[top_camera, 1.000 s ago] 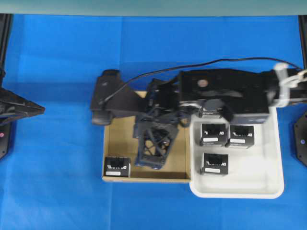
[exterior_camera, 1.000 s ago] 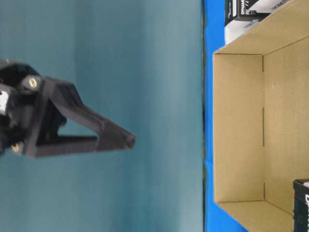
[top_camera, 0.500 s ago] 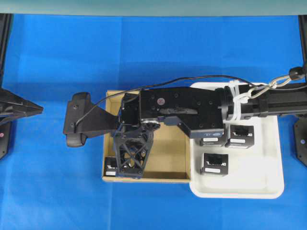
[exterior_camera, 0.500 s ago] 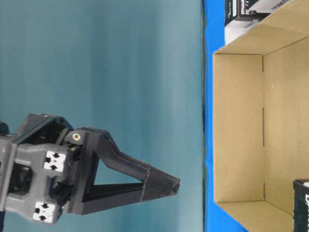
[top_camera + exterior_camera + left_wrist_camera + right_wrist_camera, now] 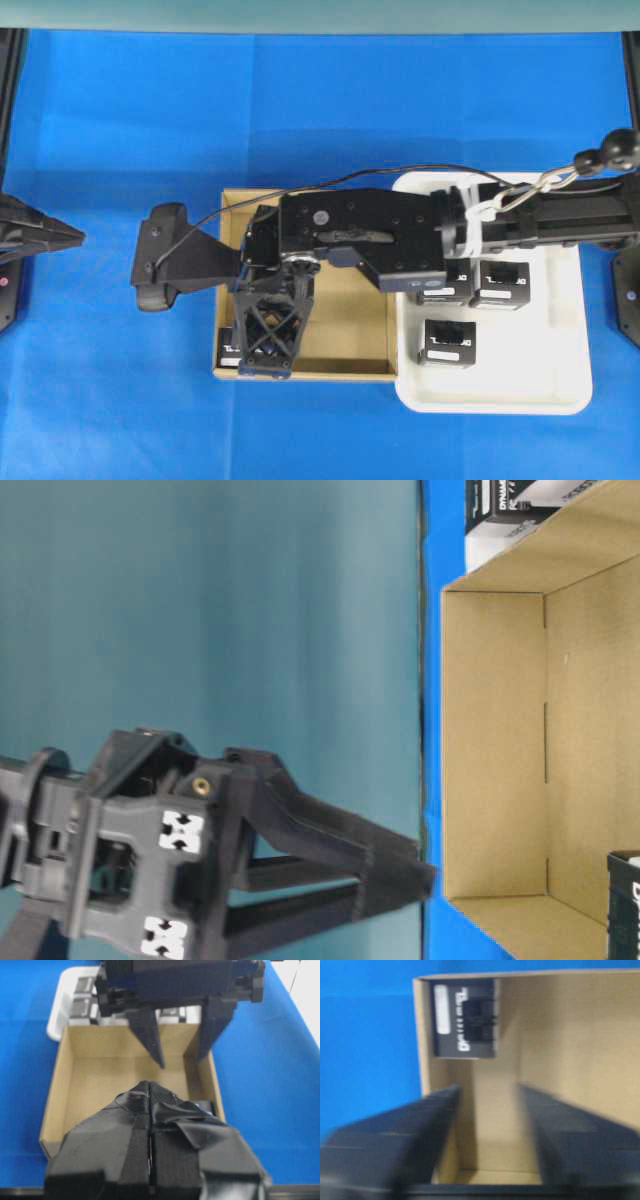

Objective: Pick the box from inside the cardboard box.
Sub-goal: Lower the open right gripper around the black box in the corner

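The cardboard box (image 5: 350,330) lies mid-table. One black box (image 5: 228,352) with white lettering sits in its front left corner, partly hidden under my right gripper (image 5: 264,360). My right gripper reaches across from the right, open and empty, above that corner. In the right wrist view the black box (image 5: 465,1019) lies ahead of the open gripper (image 5: 490,1089). The table-level view shows the gripper (image 5: 423,878) just outside the carton's wall (image 5: 495,740). My left gripper (image 5: 72,236) is shut and empty at the far left; in its own view (image 5: 150,1085) it hides most of the black box (image 5: 207,1106).
A white tray (image 5: 500,405) touches the carton's right side and holds three black boxes (image 5: 447,342) in view, one partly under my right arm. The arm and its cable span the carton's back half. Blue cloth covers the table.
My right gripper has moved left and forward across the carton, from its middle to over the black box in the corner. It has come closer to the carton. The left gripper has stayed put.
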You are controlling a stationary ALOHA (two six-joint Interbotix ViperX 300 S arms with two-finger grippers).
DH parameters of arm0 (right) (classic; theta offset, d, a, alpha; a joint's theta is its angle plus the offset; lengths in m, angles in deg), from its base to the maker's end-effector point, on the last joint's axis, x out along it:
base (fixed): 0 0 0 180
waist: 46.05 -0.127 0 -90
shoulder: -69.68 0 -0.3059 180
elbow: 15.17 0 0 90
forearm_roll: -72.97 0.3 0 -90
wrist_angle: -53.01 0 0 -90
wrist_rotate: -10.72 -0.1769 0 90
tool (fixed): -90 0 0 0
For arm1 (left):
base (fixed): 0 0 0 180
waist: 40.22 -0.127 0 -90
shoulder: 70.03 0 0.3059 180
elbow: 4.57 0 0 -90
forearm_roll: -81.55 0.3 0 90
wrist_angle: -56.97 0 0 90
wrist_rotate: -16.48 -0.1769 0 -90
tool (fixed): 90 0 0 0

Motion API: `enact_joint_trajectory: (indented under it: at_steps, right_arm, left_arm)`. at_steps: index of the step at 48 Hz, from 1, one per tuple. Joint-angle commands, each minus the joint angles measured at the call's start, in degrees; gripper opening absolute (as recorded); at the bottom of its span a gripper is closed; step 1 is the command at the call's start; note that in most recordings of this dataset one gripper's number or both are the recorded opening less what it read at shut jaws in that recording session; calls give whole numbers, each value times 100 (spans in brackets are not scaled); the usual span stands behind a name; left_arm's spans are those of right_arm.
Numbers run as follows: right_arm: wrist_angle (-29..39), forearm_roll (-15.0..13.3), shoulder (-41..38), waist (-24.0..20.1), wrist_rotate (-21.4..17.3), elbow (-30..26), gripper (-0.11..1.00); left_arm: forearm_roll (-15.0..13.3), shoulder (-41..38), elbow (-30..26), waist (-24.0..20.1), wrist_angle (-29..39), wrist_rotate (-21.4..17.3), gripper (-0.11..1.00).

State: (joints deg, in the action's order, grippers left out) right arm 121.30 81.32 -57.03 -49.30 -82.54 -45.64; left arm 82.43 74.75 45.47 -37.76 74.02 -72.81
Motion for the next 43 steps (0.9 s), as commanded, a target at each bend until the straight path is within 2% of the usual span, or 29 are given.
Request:
enact_joint_trajectory:
  at_steps: [1,3,6,11,22,43]
  right_arm:
    - [-97,62,-88,9,-9,-26,85]
    - [-167,62,-123,18,-9,-18,93]
    - [-343,79,-158,62,-9,0,100]
    - [-659,193,-264,132,-9,53,99]
    - [-809,448,-519,176,26,79,100]
    - [-976,510,-773,141,35,70,100]
  left_arm:
    - [18,0,-185,18,35,26,-7]
    - [18,18,-193,18,62,53,-7]
    - [18,35,-202,18,97,97,-7]
    - [18,53,-255,26,123,185,-7]
    - [18,114,-281,62,352,211,-7]
    - [18,211,-316,70,510,220,-7]
